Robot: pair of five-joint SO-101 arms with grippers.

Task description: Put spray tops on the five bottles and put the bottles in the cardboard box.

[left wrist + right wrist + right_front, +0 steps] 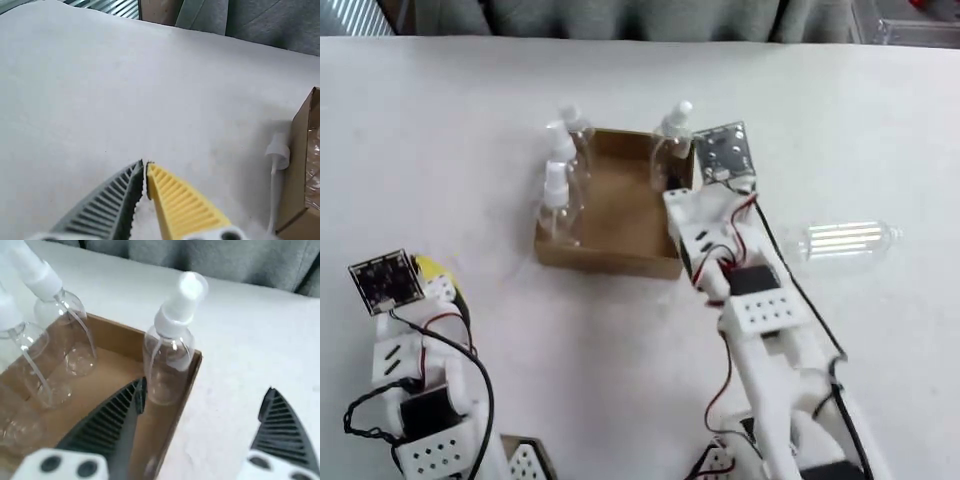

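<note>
Across the white tabletop (pixel 470 120) we see our right gripper (pixel 206 389) spread apart over the cardboard box (pixel 605 258) edge, our left gripper (pixel 145 169) pressed together.

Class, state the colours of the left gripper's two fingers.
Left gripper: one grey, one yellow. Best in the left wrist view.

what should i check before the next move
1. Right claw not gripping the capped bottle: ok, open; the bottle stands in the cardboard box.
2. Other capped bottles upright in the box: ok.
3. Fifth bottle capped: not ok, it lies bare on the table.
4. Spare spray top available: ok, it lies on the table beside the box.
5. Left claw ready to grasp: not ok, shut and empty.
</note>
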